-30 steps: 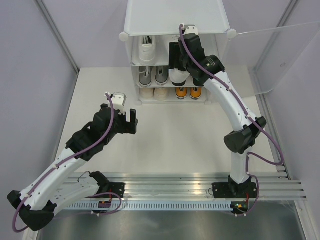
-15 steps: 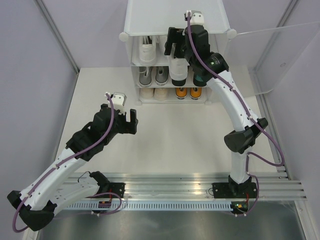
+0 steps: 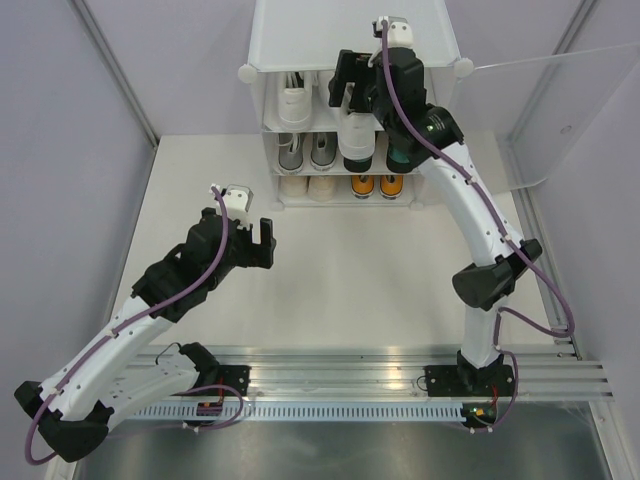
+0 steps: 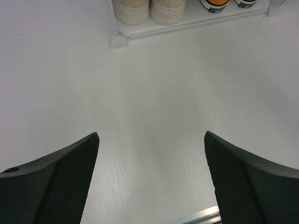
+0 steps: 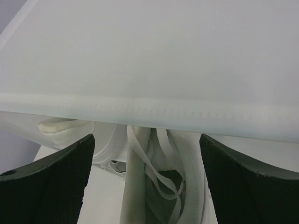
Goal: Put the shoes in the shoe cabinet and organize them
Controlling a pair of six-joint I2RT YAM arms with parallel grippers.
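The shoe cabinet (image 3: pixel 350 30) stands at the far edge of the table (image 3: pixel 330 290), its open front toward the arms; every shoe in it lies with its long axis running front to back, toe toward the arms. On the top shelf the left white sneaker (image 3: pixel 291 100) sits beside the right white sneaker (image 3: pixel 357 130), whose toe reaches the shelf's front edge; the grey pair (image 3: pixel 305 150) takes the left of the middle shelf; on the bottom shelf the cream pair (image 3: pixel 307 186) lies left and the orange pair (image 3: pixel 377 185) right. The translucent door (image 3: pixel 545 110) is swung open to the right. The right arm stretches forward and up to the top shelf's mouth; the right gripper (image 5: pixel 145 140) hangs just under the top panel (image 5: pixel 187 70), jaws spread wide, the right white sneaker's laces showing between them with a gap on either side. The left arm is bent low over the table, well apart from the cabinet; the left gripper (image 4: pixel 152 135) has its jaws spread wide.
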